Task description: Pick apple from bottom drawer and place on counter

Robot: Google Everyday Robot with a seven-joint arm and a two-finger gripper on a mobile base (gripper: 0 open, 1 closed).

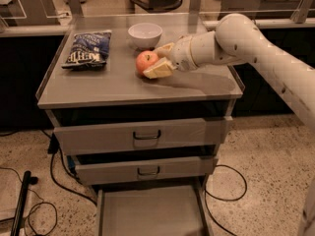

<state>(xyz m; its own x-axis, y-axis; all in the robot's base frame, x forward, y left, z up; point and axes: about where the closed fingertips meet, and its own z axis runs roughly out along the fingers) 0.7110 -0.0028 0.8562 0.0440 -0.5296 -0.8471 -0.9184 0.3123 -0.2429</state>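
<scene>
Flat grey metal counter (108, 85) | end effector (153, 61) over it pinching round red-orange apple (145, 59)

dim, warm | soft blur | tool (152, 61), clasping apple (146, 59), shadows counter (98, 85) (faintly)

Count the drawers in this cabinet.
3: top drawer just under the counter, middle drawer below it, bottom drawer lowest, pulled out. The claw grips the apple over the counter.

White bowl (144, 35), blue chip bag (89, 48)
</scene>
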